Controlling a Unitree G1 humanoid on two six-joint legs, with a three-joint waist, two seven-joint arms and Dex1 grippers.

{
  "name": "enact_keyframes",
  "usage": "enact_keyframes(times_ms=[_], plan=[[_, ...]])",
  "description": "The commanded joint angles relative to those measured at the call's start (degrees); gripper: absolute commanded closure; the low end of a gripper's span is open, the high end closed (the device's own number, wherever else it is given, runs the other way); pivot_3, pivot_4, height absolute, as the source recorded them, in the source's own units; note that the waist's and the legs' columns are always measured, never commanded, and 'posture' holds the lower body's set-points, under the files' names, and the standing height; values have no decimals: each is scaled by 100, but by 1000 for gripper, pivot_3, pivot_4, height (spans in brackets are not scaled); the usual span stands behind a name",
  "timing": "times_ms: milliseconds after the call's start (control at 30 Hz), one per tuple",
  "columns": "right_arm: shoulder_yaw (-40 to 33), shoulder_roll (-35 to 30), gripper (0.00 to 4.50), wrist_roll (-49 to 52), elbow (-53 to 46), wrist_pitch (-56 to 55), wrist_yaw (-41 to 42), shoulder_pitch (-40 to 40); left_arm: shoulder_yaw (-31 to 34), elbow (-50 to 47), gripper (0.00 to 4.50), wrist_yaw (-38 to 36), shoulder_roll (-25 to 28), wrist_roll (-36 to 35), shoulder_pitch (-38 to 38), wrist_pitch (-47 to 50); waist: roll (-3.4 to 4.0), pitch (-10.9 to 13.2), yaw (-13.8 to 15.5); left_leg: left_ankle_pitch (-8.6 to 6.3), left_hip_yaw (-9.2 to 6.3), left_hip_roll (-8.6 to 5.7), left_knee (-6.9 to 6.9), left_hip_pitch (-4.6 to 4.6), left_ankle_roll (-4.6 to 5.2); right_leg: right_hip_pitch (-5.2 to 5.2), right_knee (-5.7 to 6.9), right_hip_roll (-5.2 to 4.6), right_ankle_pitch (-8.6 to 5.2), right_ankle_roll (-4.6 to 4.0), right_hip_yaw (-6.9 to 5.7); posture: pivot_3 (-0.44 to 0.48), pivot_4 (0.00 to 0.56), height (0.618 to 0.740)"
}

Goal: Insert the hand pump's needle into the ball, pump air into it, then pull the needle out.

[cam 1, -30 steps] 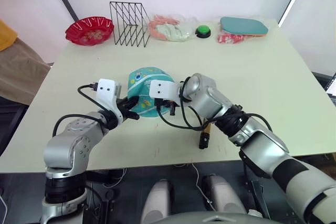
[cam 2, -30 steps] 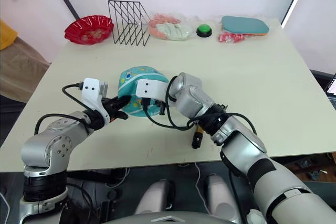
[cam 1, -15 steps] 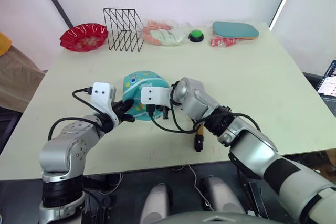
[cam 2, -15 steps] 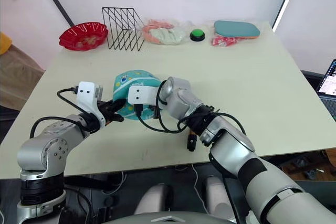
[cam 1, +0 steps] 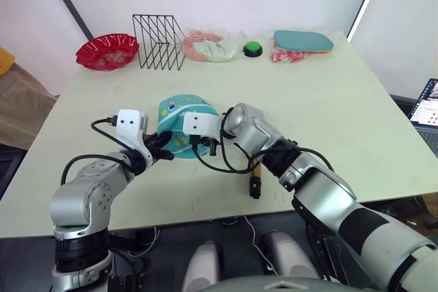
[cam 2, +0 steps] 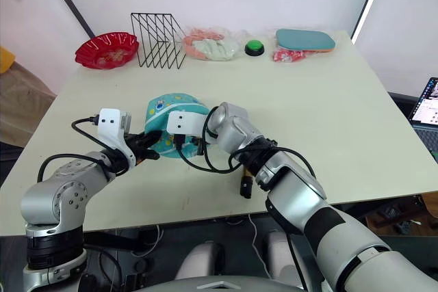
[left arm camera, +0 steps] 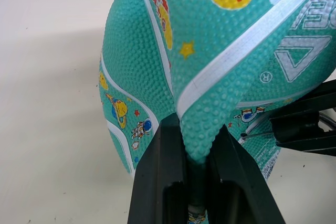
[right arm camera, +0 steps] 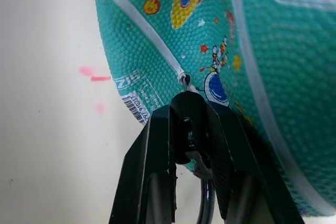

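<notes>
Silver needle (right arm camera: 185,80) tip-first against ball (right arm camera: 220,35)

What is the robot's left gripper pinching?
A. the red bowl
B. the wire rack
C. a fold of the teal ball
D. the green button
C. In the left wrist view the left gripper has its two black fingers closed on a squashed fold of the ball, which looks soft and partly flat.
</notes>
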Motion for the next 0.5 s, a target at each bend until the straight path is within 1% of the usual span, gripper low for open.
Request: enact_keyframes(times_ms=[33,333,500], plan=[[-87,1355,4181,566,166,-32,-156,38,-551,161,4500,-460,-237,-382,79,221,1,0,0,0,0,0,-1,0,0,0,0,-1,0,-1,0,0,150,740],[-146,1615,4181,915,366,68,-324,173,-642,342,4500,-545,-256,-318,-17,141,26,-19,5,0,-4,0,-5,0,0,0,-2,-6,-4,-7,-4,0,150,740],[146,1562,4181,882,392,-246,-354,240,-730,493,4500,-624,-237,-249,-35,60,48,-34,6,-1,-10,-1,-6,0,-1,-3,-4,-15,-6,-9,-11,0,150,740]])
